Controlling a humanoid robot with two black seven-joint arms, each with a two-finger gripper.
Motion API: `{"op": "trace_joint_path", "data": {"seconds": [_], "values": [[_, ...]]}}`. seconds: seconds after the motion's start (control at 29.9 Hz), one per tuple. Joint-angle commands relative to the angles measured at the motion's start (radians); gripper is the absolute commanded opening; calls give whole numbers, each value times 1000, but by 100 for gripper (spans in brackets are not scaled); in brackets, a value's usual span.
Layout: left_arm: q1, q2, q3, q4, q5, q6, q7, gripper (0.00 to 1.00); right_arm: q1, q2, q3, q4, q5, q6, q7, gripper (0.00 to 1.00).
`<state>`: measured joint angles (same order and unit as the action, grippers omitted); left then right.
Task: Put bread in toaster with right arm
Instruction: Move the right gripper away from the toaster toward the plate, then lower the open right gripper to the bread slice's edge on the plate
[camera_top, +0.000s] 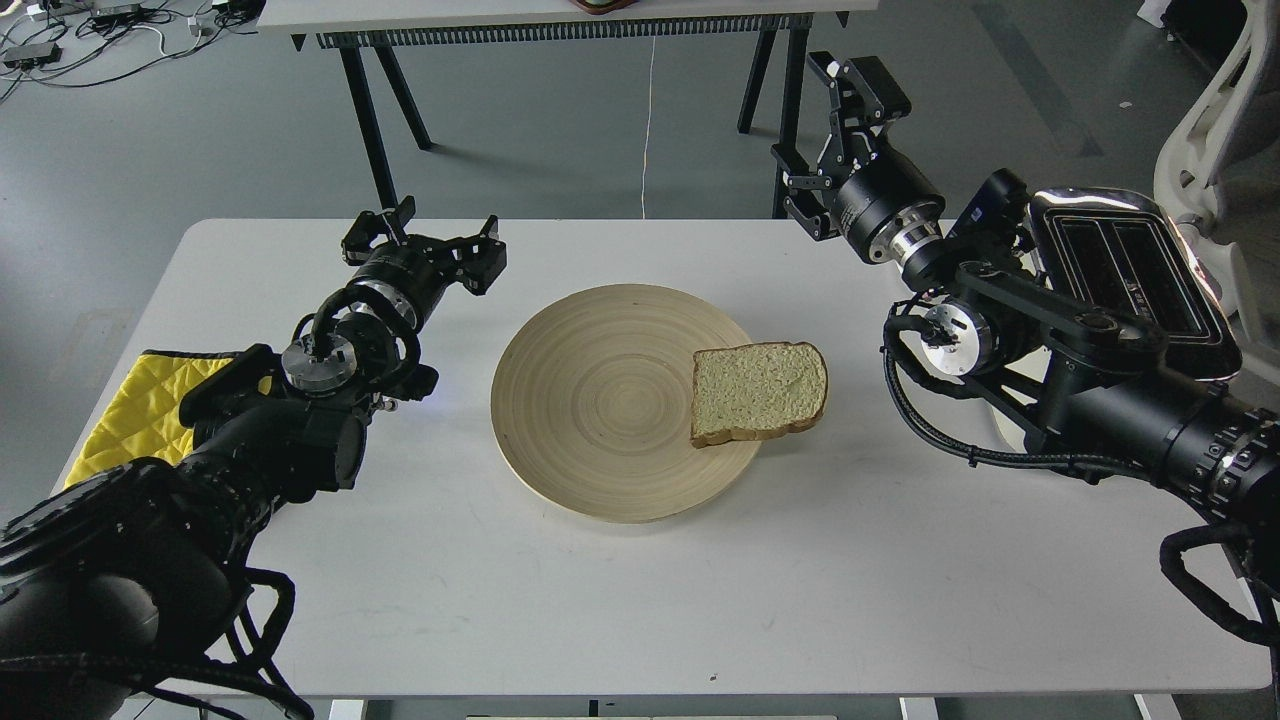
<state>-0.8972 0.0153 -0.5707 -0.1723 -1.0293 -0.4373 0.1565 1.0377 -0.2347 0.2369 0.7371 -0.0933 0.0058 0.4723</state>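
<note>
- The white table (620, 620) is bare along its near edge, a broad open band of surface in front of everything else.
- At the left edge a yellow quilted cloth (125, 415) lies partly under the left arm (230, 450).
- The round wooden plate (600, 400) sits at the table's middle, with bare table all round it.
- The bread (758, 390) lies flat on the plate's right side, its right half overhanging the rim. Its long axis runs left to right; the rounded top points right, toward the toaster, and the straight bottom edge faces the plate's centre.
- Between the bread and the right arm (1090, 400) lies an open strip of table.
- The toaster (1130, 270) stands at the table's right edge, partly hidden by the right arm's links; its chrome top with both slots shows, the slots running near to far.
- The left gripper (425, 240) hovers left of the plate toward the far edge, fingers spread apart and empty.
- The right gripper (835, 130) is raised beyond the table's far right part, well apart from the bread, its fingers parted and holding nothing.
- Beyond the table are grey floor, the black legs of a second table (380, 130) and a hanging white cord (648, 130).
</note>
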Motion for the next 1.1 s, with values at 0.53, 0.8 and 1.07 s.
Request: {"op": "trace_joint_path", "data": {"seconds": [0.53, 0.8, 1.07], "values": [[0, -1, 0, 0, -2, -1, 0, 100, 18, 3, -278, -47, -3, -92, 3, 100], [0, -1, 0, -1, 0, -1, 0, 100, 15, -8, -375, 50, -6, -205, 9, 100], [0, -1, 0, -1, 0, 0, 0, 100, 15, -92, -453, 194, -3, -296, 14, 100]]}}
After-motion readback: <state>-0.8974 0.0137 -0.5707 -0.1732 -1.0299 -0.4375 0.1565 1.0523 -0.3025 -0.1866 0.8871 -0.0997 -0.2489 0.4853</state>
